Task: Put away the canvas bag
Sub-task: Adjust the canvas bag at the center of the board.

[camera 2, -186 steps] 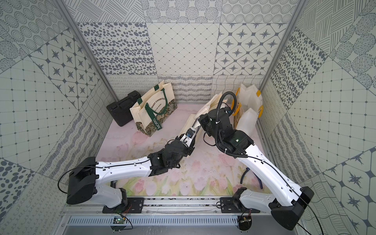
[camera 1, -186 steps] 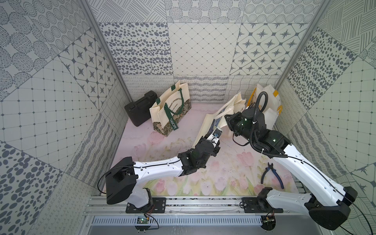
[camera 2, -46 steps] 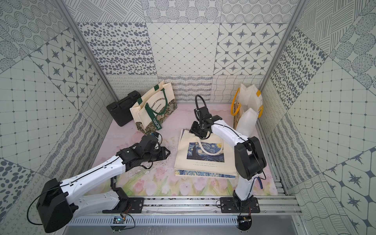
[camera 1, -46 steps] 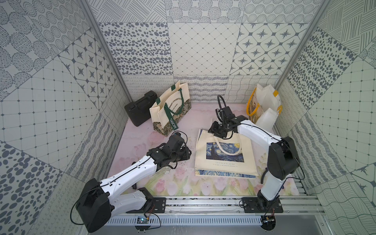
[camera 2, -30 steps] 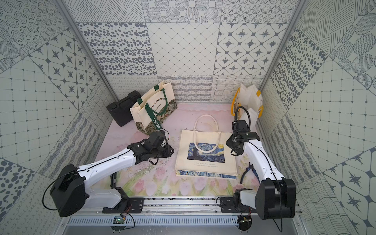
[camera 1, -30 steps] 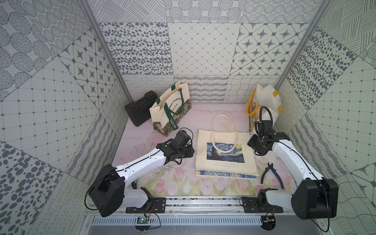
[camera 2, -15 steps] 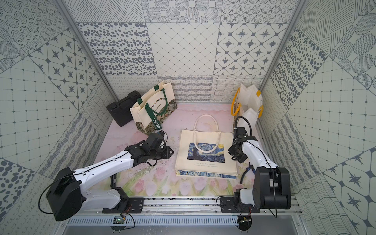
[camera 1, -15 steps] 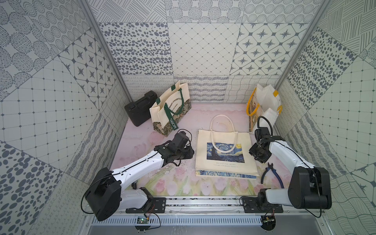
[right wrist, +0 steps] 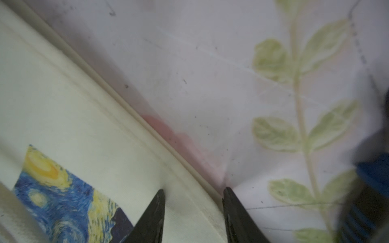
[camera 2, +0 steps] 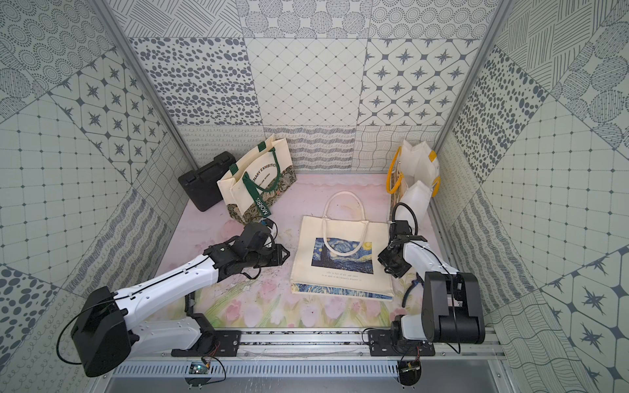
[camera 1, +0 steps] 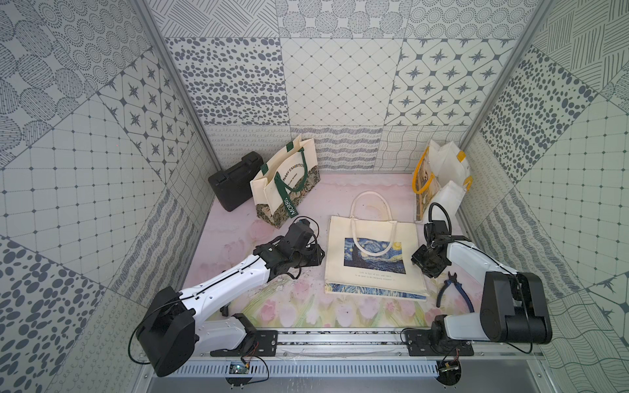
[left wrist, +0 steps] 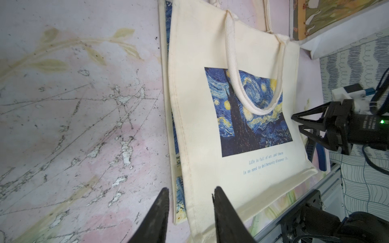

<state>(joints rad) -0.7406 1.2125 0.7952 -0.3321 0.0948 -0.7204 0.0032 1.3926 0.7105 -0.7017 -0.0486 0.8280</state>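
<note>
**A:** Where's the cream canvas bag with the blue starry-night print (camera 1: pixel 374 258)?

**B:** It's flat on the pink floral surface (camera 1: pixel 272 306), right of centre, with its handles toward the far wall.

**A:** And the arms?

**B:** The left pincer (left wrist: pixel 190 195) is spread at the bag's left edge. The right pincer (right wrist: pixel 192 195) is spread astride its right seam. Neither pinches cloth. I'd guess they flank it so both sides can be gripped and folded or lifted evenly.

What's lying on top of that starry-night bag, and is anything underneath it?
On the canvas bag, only its own cream handle lies looped over the print. A blue-printed strip peeks out under its edge, on the floral mat. Anything beneath its middle is covered.
</note>
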